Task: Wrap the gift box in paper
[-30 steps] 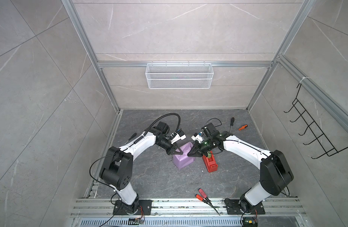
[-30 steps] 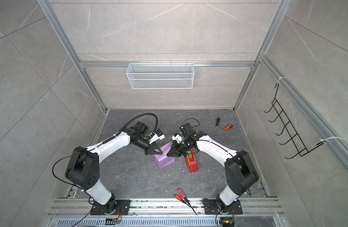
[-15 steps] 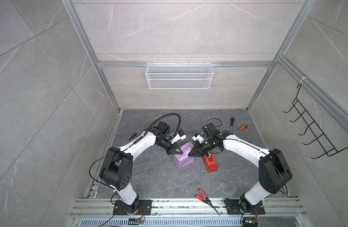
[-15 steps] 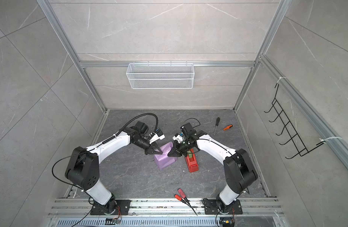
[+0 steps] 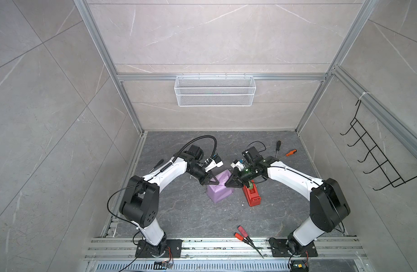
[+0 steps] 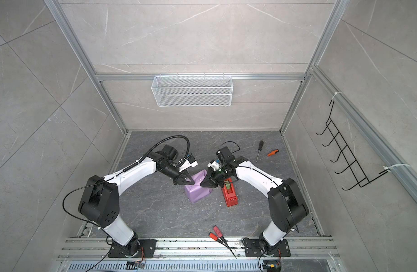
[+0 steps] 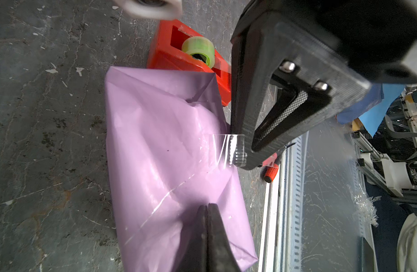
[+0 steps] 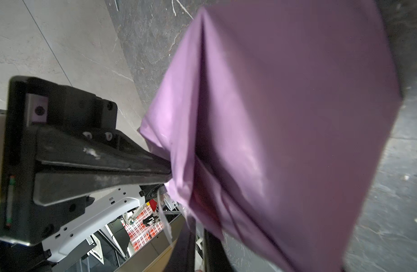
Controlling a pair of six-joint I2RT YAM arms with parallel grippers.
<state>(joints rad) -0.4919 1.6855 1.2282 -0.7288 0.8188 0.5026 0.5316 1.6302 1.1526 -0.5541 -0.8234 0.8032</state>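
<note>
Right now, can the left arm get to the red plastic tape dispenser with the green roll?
Probably not easily. The lilac paper-wrapped parcel sits between the left pincer and the red plastic tape dispenser, and the right pincer is over that side too. It would have to go over them.

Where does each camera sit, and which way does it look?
Both top views: high above the bases, looking down on the creased lilac paper parcel; both white arms show whole.
Left wrist: on its arm, looking past the shut left pincer at the parcel and right pincer.
Right wrist: on its arm, looking past the right pincer at the parcel and left pincer.
All share the parcel.
</note>
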